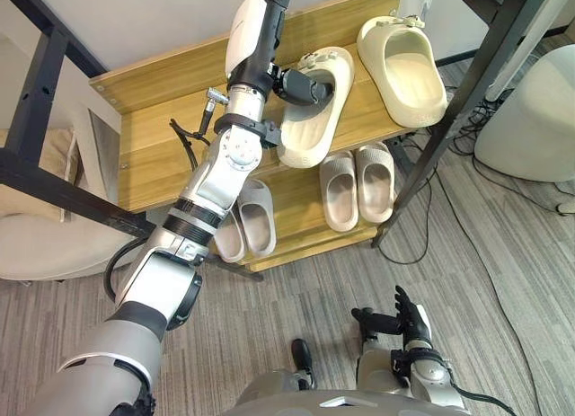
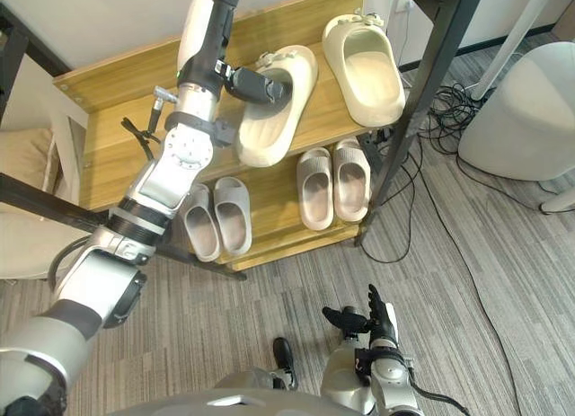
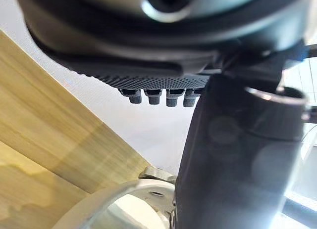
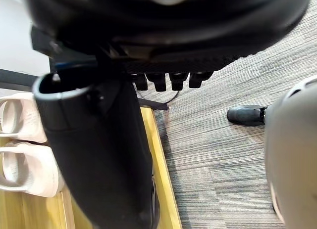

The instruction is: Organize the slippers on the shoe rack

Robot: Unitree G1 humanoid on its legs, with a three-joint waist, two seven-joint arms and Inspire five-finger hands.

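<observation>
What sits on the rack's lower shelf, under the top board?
Two pairs of slippers: a beige pair in plain sight, a pale pair partly covered by the left arm. The shelf's back is hidden beneath the top board.

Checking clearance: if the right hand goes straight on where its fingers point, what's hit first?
Right hand, fingers straight, aims over carpet toward the black frame leg beside the beige slippers. Likely the carpet first; depth unclear.
</observation>
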